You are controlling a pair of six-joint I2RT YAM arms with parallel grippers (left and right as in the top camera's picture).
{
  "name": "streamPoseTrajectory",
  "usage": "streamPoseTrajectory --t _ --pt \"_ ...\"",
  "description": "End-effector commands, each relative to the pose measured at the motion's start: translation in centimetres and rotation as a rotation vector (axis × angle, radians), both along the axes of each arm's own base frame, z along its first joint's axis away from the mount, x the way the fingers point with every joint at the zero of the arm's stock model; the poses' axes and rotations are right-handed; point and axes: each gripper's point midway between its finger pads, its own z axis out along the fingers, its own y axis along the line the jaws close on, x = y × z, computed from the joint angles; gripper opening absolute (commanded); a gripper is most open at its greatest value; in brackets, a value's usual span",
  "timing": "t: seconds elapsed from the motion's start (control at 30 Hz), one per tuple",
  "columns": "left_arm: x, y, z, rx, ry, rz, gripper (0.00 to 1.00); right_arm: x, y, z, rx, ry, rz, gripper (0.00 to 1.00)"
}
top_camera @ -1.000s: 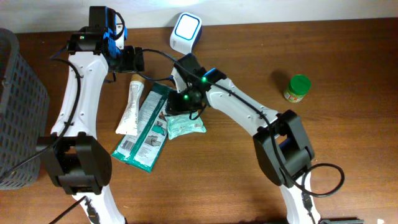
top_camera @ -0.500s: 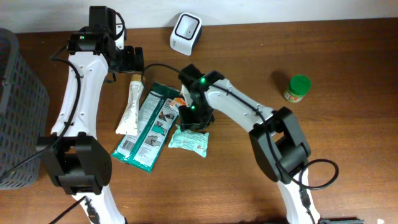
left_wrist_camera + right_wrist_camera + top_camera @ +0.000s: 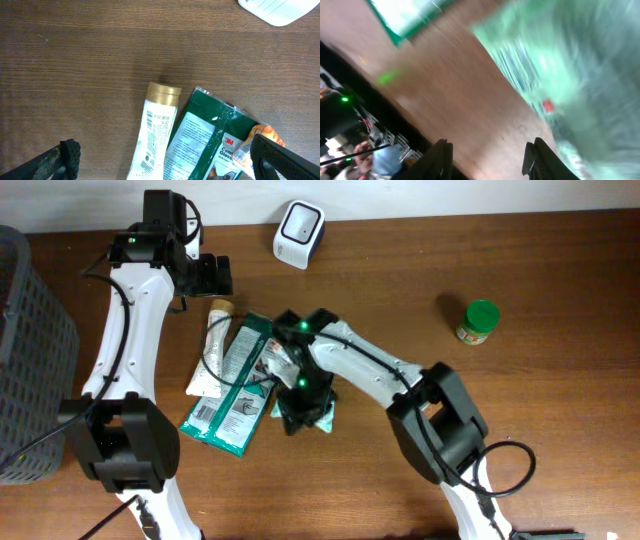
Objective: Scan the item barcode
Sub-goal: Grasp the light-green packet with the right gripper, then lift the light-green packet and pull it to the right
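Right gripper (image 3: 489,149) is hovering low over the table (image 3: 500,430), jaws standing partly apart with only bare wood showing between them. The pale green packet (image 3: 555,55) is lying partly beneath it, beside the dark green glove pack (image 3: 235,380) and well apart from the scanner (image 3: 299,225). The left gripper (image 3: 165,152) is hanging with jaws spread wide above the white tube (image 3: 155,135).

There is one white barcode scanner (image 3: 299,225), one green-lidded jar (image 3: 478,321) and one grey mesh basket (image 3: 30,350). The packaged goods number four: one gold-capped white tube (image 3: 210,352), one dark green glove packet, one small orange-and-white packet and one pale green pouch (image 3: 580,75).
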Motion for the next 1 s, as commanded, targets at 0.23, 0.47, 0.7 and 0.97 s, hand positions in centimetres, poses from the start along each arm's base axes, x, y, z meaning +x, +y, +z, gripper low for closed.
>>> streamPoseTrajectory --t 0.23,0.47,0.7,0.97 --pt "0.1 0.3 2.0 0.010 -0.048 -0.004 0.99 7.6 -8.9 -2.0 -0.091 -0.104 -0.198 0.38" --pt "0.1 0.3 2.0 0.010 -0.048 -0.004 0.99 16.0 -5.1 2.3 0.427 -0.211 -0.380 0.38" --pt "0.1 0.3 2.0 0.010 -0.048 -0.004 1.00 13.4 -4.7 4.2 0.377 -0.117 -0.369 0.38" --pt "0.1 0.3 2.0 0.010 -0.048 -0.004 0.99 9.3 1.1 3.7 0.298 -0.028 -0.372 0.38"
